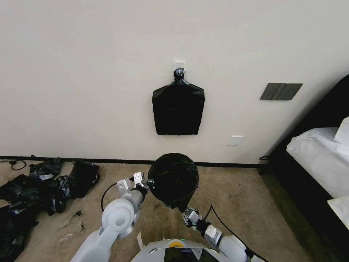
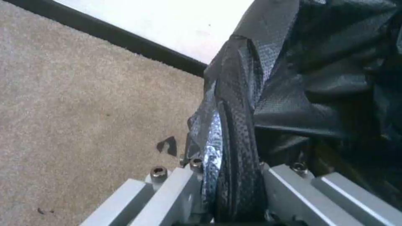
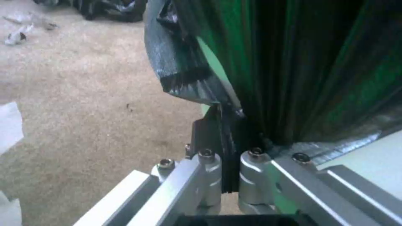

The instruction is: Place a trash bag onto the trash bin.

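Both pairs of jaws are closed on the thin glossy black plastic trash bag [image 1: 173,180]: the left gripper [image 1: 146,183] and right gripper [image 1: 186,213] pinch opposite edges. The film is thereby held spread over the small round white plastic trash bin [image 3: 379,163] on the carpet, near the wall.

Glossy white arms [image 1: 116,218], black cables [image 1: 221,220], silver grippers [image 2: 226,194] with hex screws [image 3: 166,163], green light on torso [image 1: 177,243]

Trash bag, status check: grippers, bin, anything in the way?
Left gripper and right gripper both shut on trash bag edges. Bag draped over trash bin. Nothing in the way.
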Available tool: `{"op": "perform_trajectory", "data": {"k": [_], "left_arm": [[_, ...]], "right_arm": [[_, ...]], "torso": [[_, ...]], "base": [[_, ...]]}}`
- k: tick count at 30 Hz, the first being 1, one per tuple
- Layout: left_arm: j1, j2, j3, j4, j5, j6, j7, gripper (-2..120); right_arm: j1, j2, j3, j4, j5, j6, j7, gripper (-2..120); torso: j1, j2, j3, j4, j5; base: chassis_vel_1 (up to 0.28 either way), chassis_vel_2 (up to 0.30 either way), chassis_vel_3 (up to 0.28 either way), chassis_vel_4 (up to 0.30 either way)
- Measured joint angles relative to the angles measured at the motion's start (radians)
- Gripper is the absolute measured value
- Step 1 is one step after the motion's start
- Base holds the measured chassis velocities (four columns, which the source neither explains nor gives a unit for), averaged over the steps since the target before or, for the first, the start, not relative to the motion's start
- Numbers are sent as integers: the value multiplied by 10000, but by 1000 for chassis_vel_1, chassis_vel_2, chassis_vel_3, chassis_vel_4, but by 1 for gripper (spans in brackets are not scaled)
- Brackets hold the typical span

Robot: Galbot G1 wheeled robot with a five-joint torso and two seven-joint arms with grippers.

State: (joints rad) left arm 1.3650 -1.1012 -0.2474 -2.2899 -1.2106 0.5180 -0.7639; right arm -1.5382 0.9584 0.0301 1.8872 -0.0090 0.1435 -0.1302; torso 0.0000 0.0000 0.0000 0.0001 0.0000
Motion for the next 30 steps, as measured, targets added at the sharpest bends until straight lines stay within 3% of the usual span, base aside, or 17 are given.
{"op": "perform_trajectory", "data": {"k": [13,15,17,23,27,30], "left_arm": [[-600,128,-261,550,-259,-62,13,1],[-600,128,-261,550,-259,-62,13,1],[-789,120,-325,798,-263,-135,10,1],[-807,127,-371,960,-228,-191,11,1],[-694,55,-351,1252,929,-656,305,1],[-608,24,-267,1348,1406,-825,471,1]], "right_arm": [[-330,-159,407,-130,3,1080,-324,47],[-330,-159,407,-130,3,1080,-324,47],[-437,-209,551,-148,43,1550,-588,62],[-573,-304,710,-133,-1,2070,-834,79],[-1013,-548,1091,586,880,1918,-671,96],[-1355,-739,1321,1401,1614,1518,-446,100]], "torso": [[0,0,0,-1,-1],[0,0,0,-1,-1],[0,0,0,-2,0],[0,0,0,0,0],[0,0,0,1,3],[0,0,0,0,0]], "base": [[0,0,0,0],[0,0,0,0],[0,0,0,0],[0,0,0,0],[0,0,0,0],[0,0,0,0]]}}
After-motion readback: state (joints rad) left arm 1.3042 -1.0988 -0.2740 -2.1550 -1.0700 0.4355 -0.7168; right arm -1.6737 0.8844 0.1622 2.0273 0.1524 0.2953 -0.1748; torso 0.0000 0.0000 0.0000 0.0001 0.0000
